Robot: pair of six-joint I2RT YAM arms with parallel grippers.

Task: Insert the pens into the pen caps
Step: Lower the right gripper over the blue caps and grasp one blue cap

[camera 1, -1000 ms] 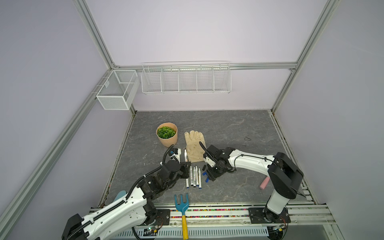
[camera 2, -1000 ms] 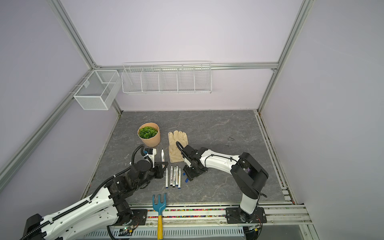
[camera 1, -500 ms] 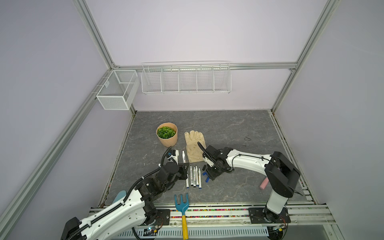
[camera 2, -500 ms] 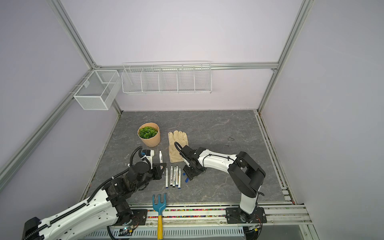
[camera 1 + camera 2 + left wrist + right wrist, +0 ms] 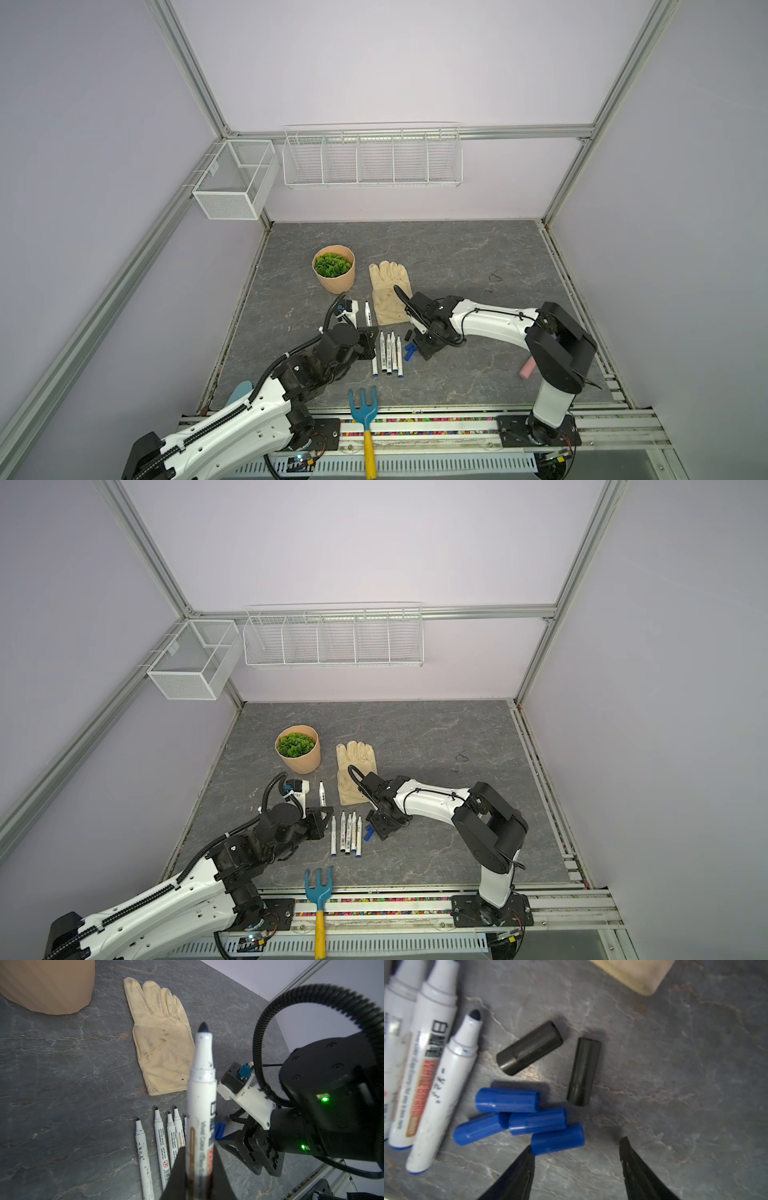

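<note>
The right gripper (image 5: 577, 1143) hangs with its dark fingertips (image 5: 519, 1172) spread over a grey marbled tabletop (image 5: 685, 1076), one tip just beside the nearest of four clustered blue caps (image 5: 507, 1100). Two black caps (image 5: 529, 1048) lie on their sides just beyond the blue ones, apart from each other, beside three white pens (image 5: 444, 1093) lying side by side, the closest with its dark nib bare. A corner of a cream glove (image 5: 639, 974) shows at the frame's edge.

Uncapped white pens (image 5: 388, 355) lie in row, blue caps (image 5: 537, 1121) & black caps (image 5: 529, 1048) beside.
</note>
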